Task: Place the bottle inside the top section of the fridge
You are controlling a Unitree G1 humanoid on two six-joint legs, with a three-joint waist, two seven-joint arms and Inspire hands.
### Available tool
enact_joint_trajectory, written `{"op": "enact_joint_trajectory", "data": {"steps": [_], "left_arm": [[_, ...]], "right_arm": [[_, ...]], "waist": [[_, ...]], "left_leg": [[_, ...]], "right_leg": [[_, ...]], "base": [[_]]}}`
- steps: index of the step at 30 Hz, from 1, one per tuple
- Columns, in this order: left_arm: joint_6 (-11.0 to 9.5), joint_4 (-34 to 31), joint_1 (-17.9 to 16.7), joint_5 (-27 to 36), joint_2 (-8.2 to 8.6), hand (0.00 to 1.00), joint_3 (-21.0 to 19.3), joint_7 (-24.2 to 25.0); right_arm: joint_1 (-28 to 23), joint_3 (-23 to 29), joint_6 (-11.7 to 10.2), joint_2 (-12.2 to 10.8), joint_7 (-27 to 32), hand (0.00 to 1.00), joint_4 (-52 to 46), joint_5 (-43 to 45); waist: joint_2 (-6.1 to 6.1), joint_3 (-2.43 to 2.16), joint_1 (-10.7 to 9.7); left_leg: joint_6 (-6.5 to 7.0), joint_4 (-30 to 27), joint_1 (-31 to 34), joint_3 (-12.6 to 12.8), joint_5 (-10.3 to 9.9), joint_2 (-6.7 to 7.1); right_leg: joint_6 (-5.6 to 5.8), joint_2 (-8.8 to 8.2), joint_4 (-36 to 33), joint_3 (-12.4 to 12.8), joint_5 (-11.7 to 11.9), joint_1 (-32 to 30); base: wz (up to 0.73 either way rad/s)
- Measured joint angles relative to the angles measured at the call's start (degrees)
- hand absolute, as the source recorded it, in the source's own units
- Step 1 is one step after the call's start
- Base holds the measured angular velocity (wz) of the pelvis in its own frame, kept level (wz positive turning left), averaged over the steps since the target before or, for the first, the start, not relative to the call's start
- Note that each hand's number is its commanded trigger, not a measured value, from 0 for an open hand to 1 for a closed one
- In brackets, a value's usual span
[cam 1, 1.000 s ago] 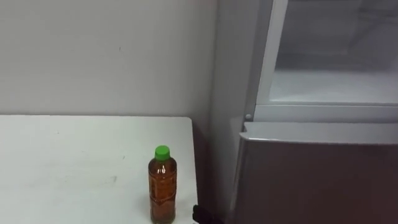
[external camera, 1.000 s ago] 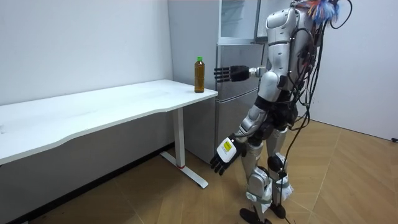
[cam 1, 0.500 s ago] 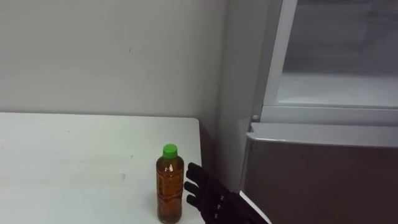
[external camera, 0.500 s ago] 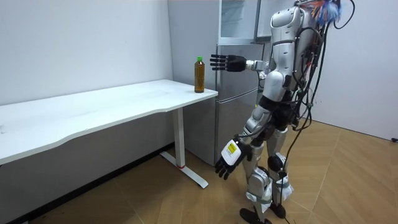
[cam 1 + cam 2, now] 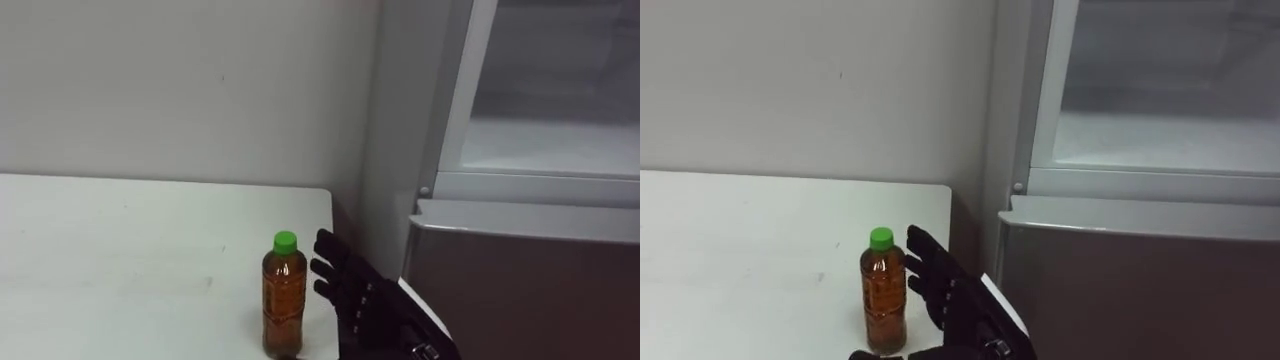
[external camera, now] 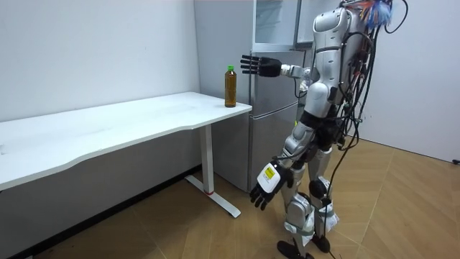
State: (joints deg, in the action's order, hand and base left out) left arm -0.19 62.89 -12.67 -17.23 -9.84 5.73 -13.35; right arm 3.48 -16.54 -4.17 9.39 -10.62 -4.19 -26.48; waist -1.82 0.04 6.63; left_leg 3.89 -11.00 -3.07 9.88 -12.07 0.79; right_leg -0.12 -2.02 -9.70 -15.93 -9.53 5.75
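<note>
Bottle (image 5: 284, 300) is standing upright on the surface (image 5: 120, 260), just left of the right hand's (image 5: 368, 312) fingers (image 5: 330, 250), close but not touching. Those fingers are straight and spread wide, holding nothing. Left hand (image 6: 264, 185) hangs relaxed by the leg.

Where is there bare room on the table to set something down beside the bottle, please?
The white table is bare everywhere left of the bottle, back to the wall. The upper fridge shelf looks bare too. It is crowded only at the table's right corner, where the open right hand stands close beside the bottle. The left hand hangs low.
</note>
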Motion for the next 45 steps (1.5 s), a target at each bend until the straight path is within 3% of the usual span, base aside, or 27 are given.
{"op": "enact_joint_trajectory", "data": {"steps": [10,18,27,30,33,38,45], "left_arm": [[0.12,-0.61,0.65,-2.35,0.04,0.0,-0.05,-0.12],[1.28,-0.62,0.43,-3.26,0.18,0.0,-0.43,-0.69],[2.79,-1.41,0.4,-3.26,0.15,0.0,0.74,-0.69],[2.79,-2.7,0.83,-3.27,0.38,0.0,1.25,-0.68],[2.91,-3.53,0.9,-3.24,0.4,0.0,1.26,-0.63],[4.93,-5.06,1.28,-3.23,0.57,0.0,1.43,0.3],[5.82,-4.99,1.66,-2.99,1.1,0.0,1.46,0.3]], "right_arm": [[2.78,1.43,-0.21,0.08,7.36,0.0,-2.3,0.24],[6.43,2.61,-0.26,0.08,13.2,0.0,-1.58,1.28],[7.0,0.18,-0.09,-0.73,19.7,0.0,3.83,2.13],[9.28,-0.23,-0.09,-0.8,22.11,0.0,7.56,2.54],[11.1,-0.24,-0.09,-0.79,23.75,0.0,8.65,3.2],[14.33,-0.2,-0.04,-1.01,25.43,0.0,13.65,6.93],[15.12,-0.21,0.09,-1.57,26.94,0.0,16.87,6.87]], "waist": [[-0.13,-0.04,0.0],[-1.52,0.06,0.11],[-1.36,0.21,2.56],[-1.08,0.39,3.32],[-0.55,0.79,3.2],[-0.49,0.72,3.44],[-0.39,0.77,3.65]], "left_leg": [[0.03,-0.64,0.67,-0.98,0.06,0.05],[0.03,-1.01,1.5,-2.02,0.14,0.23],[0.35,-1.83,3.45,-2.66,0.32,0.5],[0.56,-2.32,4.95,-2.93,0.5,0.63],[0.72,-2.6,5.62,-3.84,0.62,0.86],[0.87,-2.61,7.64,-4.58,1.12,1.11],[0.83,-2.63,8.79,-5.37,1.28,1.22]], "right_leg": [[0.0,-0.39,-0.17,-1.47,0.0,0.01],[0.05,-0.42,-0.12,-1.9,0.05,-0.2],[0.06,-0.82,-0.18,-3.14,0.04,-1.39],[0.06,-1.03,-0.65,-3.24,0.05,-2.84],[0.07,-1.14,-0.95,-3.98,0.04,-3.13],[0.22,-1.44,-1.02,-4.84,0.18,-4.75],[0.23,-1.54,-1.11,-5.57,0.18,-5.71]], "base": [[0.05],[0.05],[0.05],[0.05],[0.14],[0.1],[0.07]]}}
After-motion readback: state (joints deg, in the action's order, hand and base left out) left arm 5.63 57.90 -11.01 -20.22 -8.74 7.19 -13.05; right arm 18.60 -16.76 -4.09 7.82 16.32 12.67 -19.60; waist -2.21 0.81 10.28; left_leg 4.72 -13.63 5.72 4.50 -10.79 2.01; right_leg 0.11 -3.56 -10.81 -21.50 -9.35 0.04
